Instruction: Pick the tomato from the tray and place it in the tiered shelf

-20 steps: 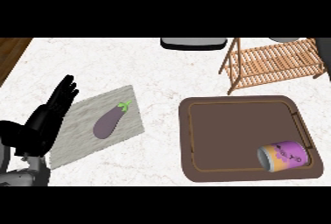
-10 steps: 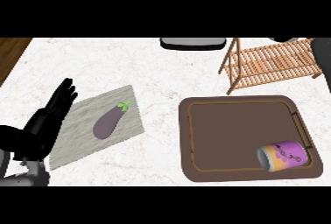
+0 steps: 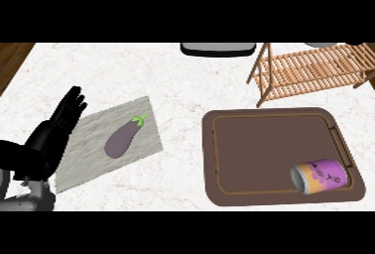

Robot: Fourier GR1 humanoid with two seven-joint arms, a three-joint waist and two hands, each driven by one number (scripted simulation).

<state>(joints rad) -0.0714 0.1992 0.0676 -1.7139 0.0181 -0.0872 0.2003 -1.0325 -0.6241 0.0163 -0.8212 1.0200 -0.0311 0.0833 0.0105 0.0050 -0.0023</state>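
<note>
No tomato shows anywhere in the head view. The brown tray (image 3: 214, 163) lies at the right and holds only a purple and orange can (image 3: 320, 176) on its side in the near right corner. The wooden tiered shelf (image 3: 315, 74) stands behind the tray at the top right. A small dark part of my right hand (image 3: 363, 45) shows at the top right corner, just over the shelf's far end; whether it holds anything is hidden. My left hand (image 3: 45, 144) rests open at the left edge, fingers up.
A purple eggplant (image 3: 122, 138) lies on a grey mat (image 3: 92, 161) next to my left hand. A dark grey object (image 3: 218, 48) sits at the counter's back edge. The wooden floor shows past the counter's left corner (image 3: 11, 59).
The dark shape at the top edge has slid to the right along the shelf's top. My left hand has shifted slightly; the can and the eggplant have stayed put.
</note>
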